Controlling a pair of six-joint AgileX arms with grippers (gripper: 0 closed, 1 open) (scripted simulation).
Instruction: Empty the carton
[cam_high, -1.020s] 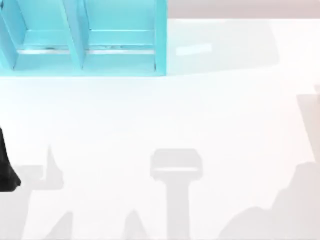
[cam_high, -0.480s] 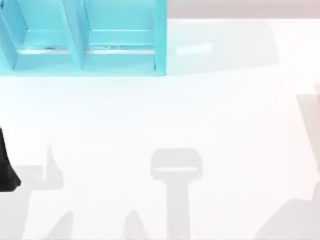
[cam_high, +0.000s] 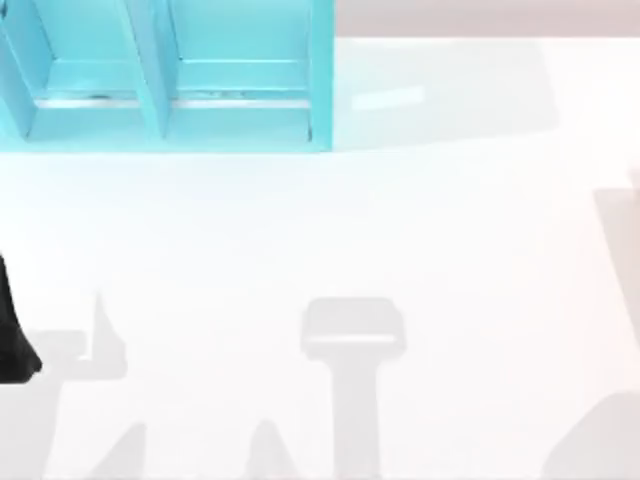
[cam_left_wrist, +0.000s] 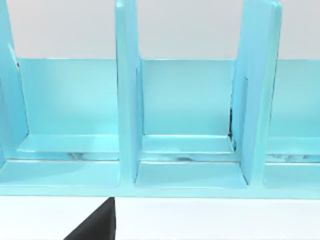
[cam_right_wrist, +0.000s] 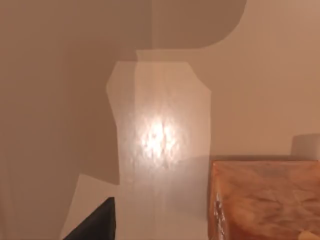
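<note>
White table (cam_high: 330, 240): bare surface crossed by grey shadows. Turquoise shelf unit (cam_high: 165, 75): stands at the far left of the table; 2 open compartments in the top view, their floors bare. Left arm (cam_high: 12, 335): dark part at the table's left edge; its pincer's state cannot be told. Carton (cam_right_wrist: 265, 200): orange-amber box close under the right wrist camera; the right pincer's state cannot be told.

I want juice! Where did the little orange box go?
The orange-amber carton sits close under the right wrist camera, on the pale table.
</note>
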